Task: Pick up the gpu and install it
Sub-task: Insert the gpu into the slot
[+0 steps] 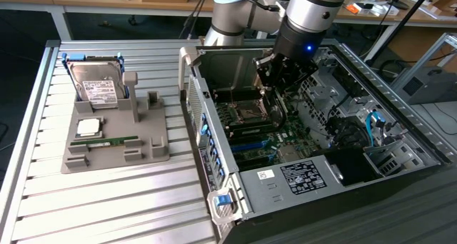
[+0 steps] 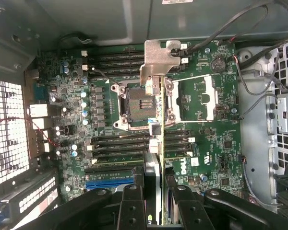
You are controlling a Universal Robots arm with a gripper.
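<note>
1. Because it must go into its slot edge first, the graphics card point(image 2: 162, 103) is held on edge above the main board point(image 2: 206, 143). It is off the board and inside the computer case point(image 1: 400, 121). Its silver end bracket point(image 2: 159, 60) is the end farthest from the grip.
2. The gripper point(image 2: 154, 184) is closed to a narrow gap on the card. One finger point(image 2: 132, 201) presses each flat face, which leaves the lower connector edge free.
3. In the wrist view the card's thin edge crosses the processor socket point(image 2: 139, 103) and the rows of memory slots. The blue slot point(image 2: 108, 183) lies off to one side, near the fingers. By this reading the card is being carried, not yet seated.
4. In the exterior view the arm point(image 1: 314, 8) reaches down through the open side of the case. The case lies flat so that the board faces up.
5. Towards the exterior view's left, well apart from the case, a grey parts tray point(image 1: 114, 153) holds what is not in use. On it are a hard drive point(image 1: 96, 83) propped upright, a processor chip point(image 1: 89, 127) and a green memory stick point(image 1: 107, 142). Each sits in its own holder so it can be picked up cleanly.
</note>
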